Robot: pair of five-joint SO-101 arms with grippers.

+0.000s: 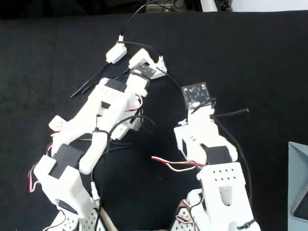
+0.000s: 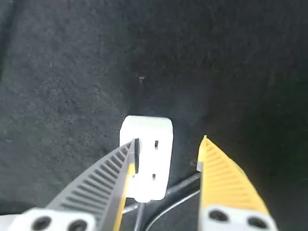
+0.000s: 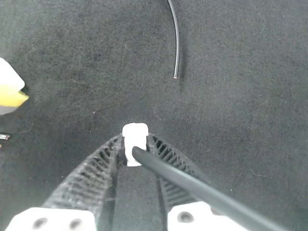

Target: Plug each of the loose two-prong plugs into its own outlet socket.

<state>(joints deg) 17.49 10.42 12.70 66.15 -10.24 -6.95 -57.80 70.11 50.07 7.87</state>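
white two-prong plug [image 3: 134, 134] pinched tight in my right hand [image 3: 134, 146], black cord [image 3: 192, 185] running back from it, white outlet socket [image 2: 147, 159] flat on black surface [image 2: 67, 72] inside my open left hand [image 2: 168, 141], grey finger [image 2: 106, 178] touching it, yellow finger [image 2: 224, 178] apart

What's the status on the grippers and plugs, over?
Left gripper open at white socket. Right gripper shut on white plug. Loose black cable end lies beyond.

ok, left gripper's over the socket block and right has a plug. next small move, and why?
Probably close the left gripper on the white socket block to steady it. Its fingers stand open, the grey one over the block and the yellow one off to its right, and the right gripper is shut on a plug, so the socket likely needs holding first.
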